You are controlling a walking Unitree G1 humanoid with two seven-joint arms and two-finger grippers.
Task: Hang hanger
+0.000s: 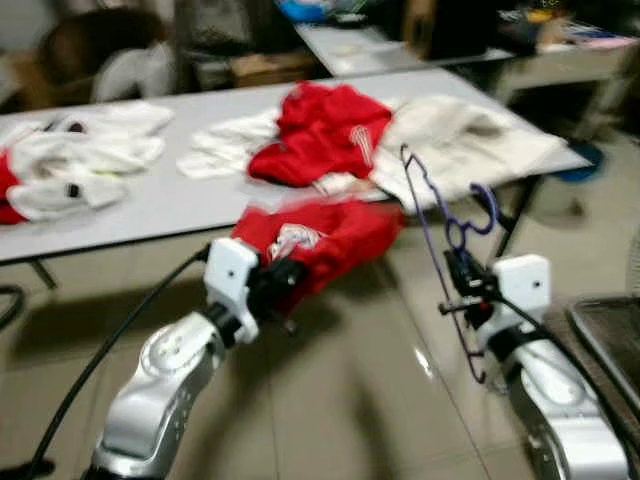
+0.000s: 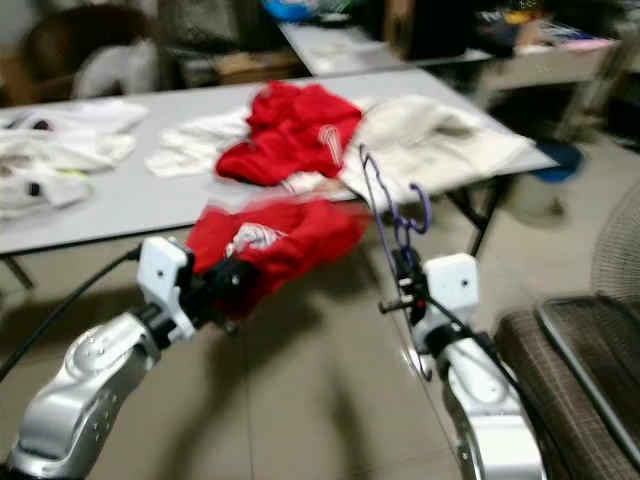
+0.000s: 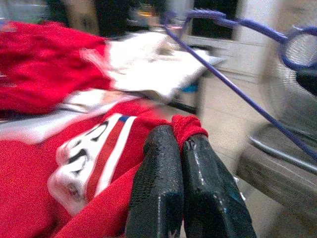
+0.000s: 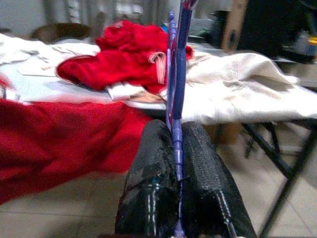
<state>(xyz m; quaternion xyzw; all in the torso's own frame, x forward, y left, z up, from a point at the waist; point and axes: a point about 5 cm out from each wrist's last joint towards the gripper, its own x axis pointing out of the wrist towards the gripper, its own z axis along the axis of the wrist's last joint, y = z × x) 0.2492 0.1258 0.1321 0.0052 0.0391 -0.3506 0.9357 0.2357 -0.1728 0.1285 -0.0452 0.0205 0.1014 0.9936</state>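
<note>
The right gripper (image 1: 462, 283) has its fingers clamped on the thin purple wire hanger (image 1: 440, 215), which stands nearly upright from them, long axis vertical, hook end above the fingertips and the lower wire trailing down past the wrist. The left gripper (image 1: 283, 283) has its fingers pinched together on a fold of the red jersey with white lettering (image 1: 325, 237), which hangs out beyond the fingertips, off the edge of the grey worktop (image 1: 150, 205).

The hanger lies to the right of the left fingers, apart from the jersey; my judgement is that the next move turns on closing that gap, with the right arm being the one carrying the hanger.

The left wrist view shows the jersey's white lettering and the hanger wire crossing beyond the fingers. The right wrist view shows the wire seated between both pads, and a cream cloth (image 4: 247, 89) on the worktop beyond.
</note>
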